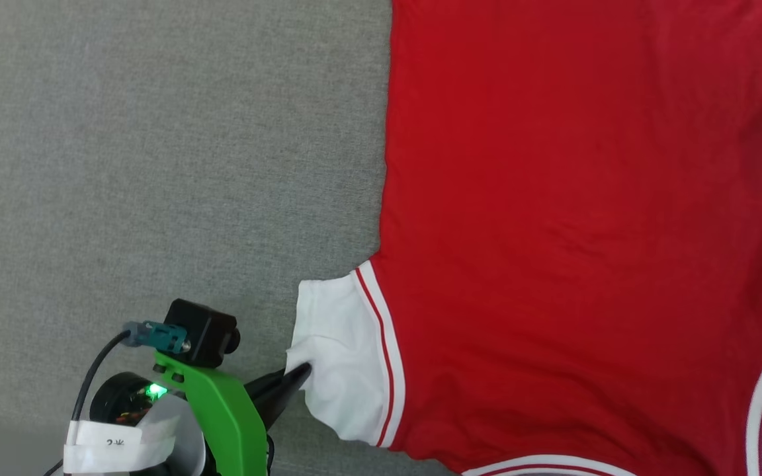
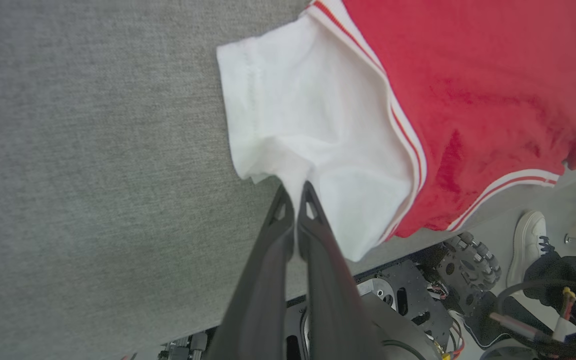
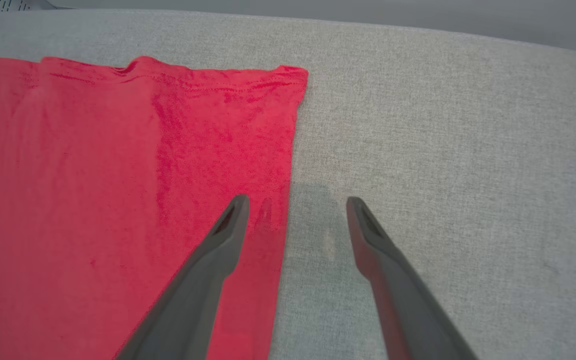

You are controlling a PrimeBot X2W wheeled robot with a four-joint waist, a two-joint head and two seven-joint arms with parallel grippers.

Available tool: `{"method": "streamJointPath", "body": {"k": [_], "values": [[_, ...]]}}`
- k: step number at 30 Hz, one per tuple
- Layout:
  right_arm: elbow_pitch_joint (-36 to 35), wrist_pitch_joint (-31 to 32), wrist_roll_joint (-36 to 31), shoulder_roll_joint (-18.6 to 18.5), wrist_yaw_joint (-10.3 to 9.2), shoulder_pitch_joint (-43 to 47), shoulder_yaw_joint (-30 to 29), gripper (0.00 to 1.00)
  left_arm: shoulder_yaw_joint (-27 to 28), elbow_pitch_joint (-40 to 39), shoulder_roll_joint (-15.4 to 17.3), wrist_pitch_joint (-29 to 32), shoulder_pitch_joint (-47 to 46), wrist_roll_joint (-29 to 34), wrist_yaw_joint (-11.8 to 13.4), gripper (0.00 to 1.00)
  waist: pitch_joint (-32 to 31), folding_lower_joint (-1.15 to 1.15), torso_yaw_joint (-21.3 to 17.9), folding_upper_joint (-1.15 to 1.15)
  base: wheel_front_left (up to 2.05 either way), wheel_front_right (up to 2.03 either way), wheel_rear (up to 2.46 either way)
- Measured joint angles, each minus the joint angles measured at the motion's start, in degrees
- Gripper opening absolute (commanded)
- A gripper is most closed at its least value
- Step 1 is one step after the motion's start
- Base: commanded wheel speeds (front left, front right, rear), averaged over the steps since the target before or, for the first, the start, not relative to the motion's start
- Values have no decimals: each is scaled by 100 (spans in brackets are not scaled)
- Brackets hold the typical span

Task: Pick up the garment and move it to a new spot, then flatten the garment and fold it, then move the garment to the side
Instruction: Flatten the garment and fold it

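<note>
Head view: the garment (image 1: pixel 579 218) lies spread flat on the grey counter (image 1: pixel 156 165), taking up the right side of the picture. Its red body shows plain, with no print visible. One white sleeve (image 1: pixel 335 344), edged with red-and-white trim, points toward the lower centre. A second white sleeve is cut off at the right edge. The left claw (image 1: pixel 303 371) reaches in from the lower left, below a green bracket (image 1: pixel 222 410) and a black camera block (image 1: pixel 202 330). Its dark tip meets the lower edge of the near sleeve, where the cloth puckers.

Left wrist view: the left claw (image 2: pixel 294 192) is clenched. Its two fingers are pressed together on a gathered fold at the edge of the white sleeve (image 2: pixel 308 115). The red body (image 2: pixel 478 90) reaches to the counter's edge, and the striped neck trim hangs slightly over it. Below the edge are the robot's wheeled base (image 2: pixel 448 270) and a white shoe (image 2: pixel 528 235).

Right wrist view: the right claw (image 3: pixel 295 202) is released, its fingers wide apart and holding nothing. One finger stands over the side edge of the red cloth (image 3: pixel 118 175), the other over bare counter (image 3: pixel 443 150). Neither tip touches the surface. The garment's hem (image 3: pixel 193 75) runs across the far side, slightly rippled.
</note>
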Motion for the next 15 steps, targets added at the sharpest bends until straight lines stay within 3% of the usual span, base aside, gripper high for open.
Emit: {"method": "streamJointPath", "body": {"k": [5,15], "values": [[638,0,-235,-75,0,-768,101,100,-131,13,-109,-56,-149,42,-114,0,380,0,316,0,0,0,0],[1489,-368,-630,-212,0,-1304,321,100,-290,168,-277,-137,-323,85,-270,0,899,0,833,0,0,0,0]]}}
